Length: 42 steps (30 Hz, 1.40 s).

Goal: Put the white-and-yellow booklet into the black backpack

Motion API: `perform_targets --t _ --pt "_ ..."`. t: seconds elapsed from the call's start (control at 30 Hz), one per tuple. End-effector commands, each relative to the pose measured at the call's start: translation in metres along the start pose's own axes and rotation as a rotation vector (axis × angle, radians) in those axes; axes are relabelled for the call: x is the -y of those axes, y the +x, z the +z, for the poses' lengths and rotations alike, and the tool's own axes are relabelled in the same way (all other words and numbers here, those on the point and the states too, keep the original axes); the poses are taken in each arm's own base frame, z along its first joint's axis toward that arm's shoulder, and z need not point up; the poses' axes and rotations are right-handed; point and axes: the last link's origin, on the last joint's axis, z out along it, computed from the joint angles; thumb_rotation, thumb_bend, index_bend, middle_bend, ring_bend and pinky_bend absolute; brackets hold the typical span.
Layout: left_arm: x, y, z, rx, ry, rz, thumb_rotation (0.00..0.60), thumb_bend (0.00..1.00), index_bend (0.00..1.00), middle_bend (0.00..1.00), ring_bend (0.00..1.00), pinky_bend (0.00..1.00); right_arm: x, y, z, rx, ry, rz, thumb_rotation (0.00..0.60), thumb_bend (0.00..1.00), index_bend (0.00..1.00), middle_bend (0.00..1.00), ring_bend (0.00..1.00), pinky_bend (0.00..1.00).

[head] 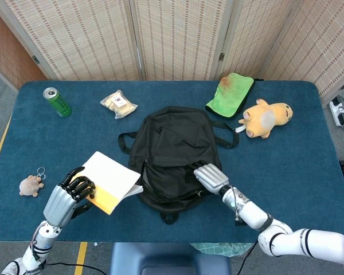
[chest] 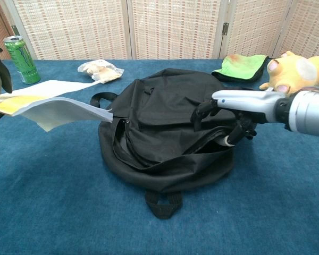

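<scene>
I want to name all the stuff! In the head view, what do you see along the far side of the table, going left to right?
Green can → snack bag → green cloth → yellow plush toy.

A table covered in dark blue cloth (head: 309, 172) carries a black fabric backpack (head: 172, 152) at its middle. Toward the back are set a green drink can (head: 57, 102), a clear packet of snacks (head: 118, 103), a folded green towel (head: 231, 93) and a yellow plush toy (head: 265, 118). A small brown plush keychain (head: 31, 184) lies near the left edge.
</scene>
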Motion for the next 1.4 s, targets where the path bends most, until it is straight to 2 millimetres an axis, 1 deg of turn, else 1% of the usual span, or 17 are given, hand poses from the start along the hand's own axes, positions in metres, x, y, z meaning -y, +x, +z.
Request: perform_targets --t 0.03,0.13,0.17,0.27,0.43,0.57,0.67,0.87,1.03,1.2,1.4 --pt "0.001 0.001 0.0 -0.001 -0.002 -0.005 0.6 0.54 0.71 0.57 0.46 0.26 0.005 0.0 0.009 -0.016 0.001 0.0 0.6 0.66 0.65 0.29 0.2 0.14" --pt "0.003 0.001 0.001 -0.004 -0.01 -0.017 0.6 0.54 0.71 0.57 0.46 0.26 0.009 0.004 0.018 -0.043 -0.008 0.023 0.6 0.69 0.73 0.33 0.22 0.14" --pt "0.003 0.001 0.002 -0.005 -0.012 -0.023 0.6 0.54 0.71 0.57 0.46 0.26 0.009 0.005 0.021 -0.051 -0.013 0.032 0.6 0.7 0.75 0.34 0.23 0.14" --pt "0.003 0.002 0.003 -0.007 -0.026 -0.038 0.6 0.54 0.71 0.57 0.46 0.26 0.011 0.015 0.031 -0.093 -0.042 0.093 0.6 0.72 0.76 0.36 0.24 0.14" --pt "-0.001 0.003 0.006 -0.016 -0.075 -0.063 0.6 0.54 0.71 0.57 0.47 0.26 0.013 0.035 0.049 -0.172 -0.112 0.273 0.6 0.76 0.78 0.38 0.26 0.16" --pt "-0.006 0.0 0.012 -0.019 -0.13 -0.076 0.6 0.54 0.71 0.57 0.47 0.27 0.017 0.052 0.064 -0.22 -0.173 0.428 0.6 0.77 0.78 0.38 0.26 0.17" --pt "-0.011 -0.003 0.018 -0.018 -0.165 -0.089 0.6 0.54 0.71 0.58 0.47 0.27 0.019 0.063 0.073 -0.263 -0.215 0.502 0.6 0.78 0.78 0.38 0.26 0.17" --pt "-0.019 -0.01 0.029 -0.017 -0.22 -0.109 0.6 0.54 0.71 0.58 0.48 0.28 0.023 0.082 0.084 -0.359 -0.267 0.643 0.6 0.81 0.78 0.39 0.26 0.17" --pt "-0.026 -0.013 0.043 -0.047 -0.255 -0.136 0.6 0.53 0.71 0.59 0.48 0.28 0.027 0.095 0.094 -0.398 -0.28 0.728 0.6 0.81 0.78 0.39 0.26 0.17" --pt "-0.035 -0.026 0.066 -0.062 -0.293 -0.156 0.6 0.54 0.71 0.59 0.49 0.3 0.035 0.103 0.1 -0.404 -0.263 0.778 0.6 0.82 0.78 0.39 0.26 0.17" --pt "-0.05 -0.042 0.093 -0.09 -0.348 -0.158 0.6 0.53 0.72 0.6 0.5 0.31 0.04 0.108 0.102 -0.405 -0.245 0.814 0.6 0.82 0.78 0.39 0.26 0.17"
